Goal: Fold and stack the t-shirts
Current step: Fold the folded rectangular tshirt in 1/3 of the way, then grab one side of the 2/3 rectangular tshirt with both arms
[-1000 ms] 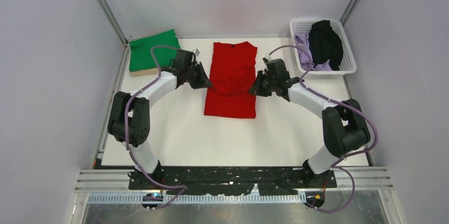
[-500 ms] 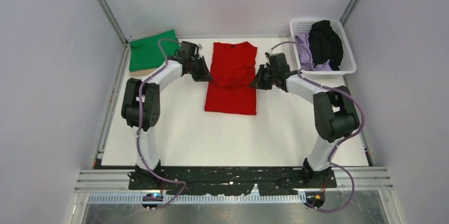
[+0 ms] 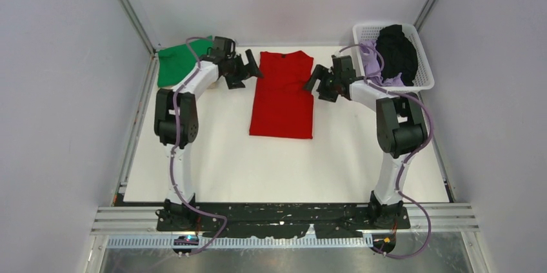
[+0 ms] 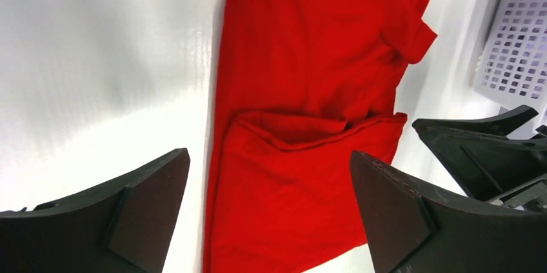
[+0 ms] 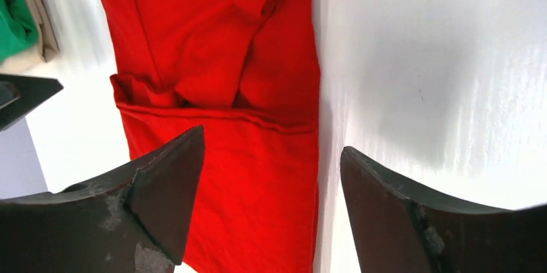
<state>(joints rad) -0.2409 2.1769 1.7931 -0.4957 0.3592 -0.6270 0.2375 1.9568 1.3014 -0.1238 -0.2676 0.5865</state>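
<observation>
The bright red t-shirt lies on the white table as a long narrow strip, collar towards the back wall. My left gripper hovers open at its back left edge, holding nothing. My right gripper stands open at its right edge, also with nothing in it. The left wrist view has the red t-shirt between and beyond the open left gripper, with a fold line across it. Through the right wrist camera the red cloth lies under the open right gripper. A green t-shirt lies folded at the back left, on a tan one.
A white basket at the back right holds a black garment and a lavender one. Grey walls close in the table on three sides. Each gripper's fingers show in the other's wrist view.
Both grippers went from shut on the red t-shirt's side edges to open and moved towards the back. The middle of the shirt still has a rumpled fold across it.
</observation>
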